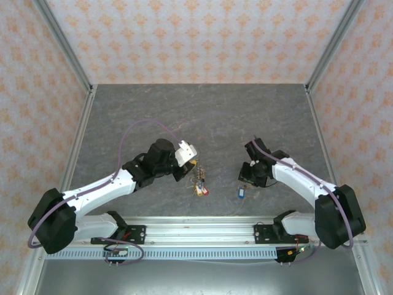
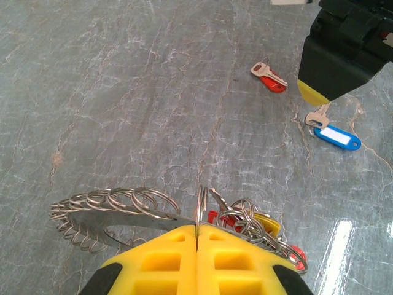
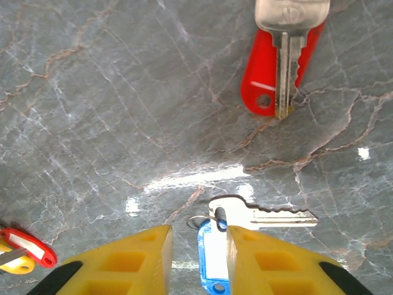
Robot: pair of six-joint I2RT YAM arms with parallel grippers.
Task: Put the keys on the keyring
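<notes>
The right gripper (image 3: 198, 238) stands parted astride the blue-tagged key (image 3: 212, 261) on the table (image 3: 92, 123), tag between the fingers but not yet pinched. It should centre on the tag before closing, leaving the key's loop free. The left gripper (image 2: 198, 236) is clenched on the keyring (image 2: 104, 212). The red-tagged key (image 3: 279, 67) lies beyond.

Grey marbled table (image 1: 184, 110), loose keys (image 1: 242, 193)

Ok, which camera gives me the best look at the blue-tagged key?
Right wrist: the blue-tagged key lies close up between the right gripper's fingers, blade and ring clear. Left wrist shows it small, far right. Top external gives a blue speck.
</notes>
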